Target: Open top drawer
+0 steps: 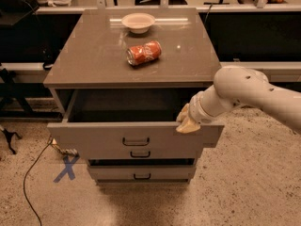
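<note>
The top drawer (94,138) stands pulled out of the cabinet (84,60), with its deep box exposed. The gripper (186,122) sits at the right end of the drawer front's upper edge; whether it is clamping cannot be determined. A red can (144,52) and a white bowl (138,22) rest on the cabinet top.

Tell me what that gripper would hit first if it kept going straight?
Most likely the front of the top drawer. The gripper sits at the right end of that front's upper edge, pointing down and left, seemingly touching it. Depth is hard to judge.
</note>
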### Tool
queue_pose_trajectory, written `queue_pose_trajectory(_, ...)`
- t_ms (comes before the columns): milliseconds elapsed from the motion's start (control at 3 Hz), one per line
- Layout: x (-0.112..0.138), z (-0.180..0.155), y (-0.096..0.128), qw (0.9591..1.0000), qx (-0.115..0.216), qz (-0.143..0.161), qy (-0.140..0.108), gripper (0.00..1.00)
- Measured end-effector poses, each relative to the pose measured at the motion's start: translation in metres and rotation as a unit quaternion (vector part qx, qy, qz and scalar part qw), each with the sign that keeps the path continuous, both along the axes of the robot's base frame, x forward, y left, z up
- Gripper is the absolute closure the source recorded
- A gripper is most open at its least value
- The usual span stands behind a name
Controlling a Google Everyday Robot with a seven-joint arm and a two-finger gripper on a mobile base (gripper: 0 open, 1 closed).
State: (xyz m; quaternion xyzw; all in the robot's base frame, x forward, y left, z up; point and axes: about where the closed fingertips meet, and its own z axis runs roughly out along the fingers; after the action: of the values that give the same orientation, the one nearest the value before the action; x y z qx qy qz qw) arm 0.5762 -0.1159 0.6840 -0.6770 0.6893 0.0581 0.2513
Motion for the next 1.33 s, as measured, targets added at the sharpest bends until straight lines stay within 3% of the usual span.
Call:
queue_pose_trajectory(1000, 0.0047, -0.0005, 0.0008, 0.9995, -0.028, 0.006, 0.013, 0.0)
queue_pose_trajectory(1333, 0.008, -0.0058, 0.0009, 0.9975, -0.06, 0.004, 0.035, 0.0)
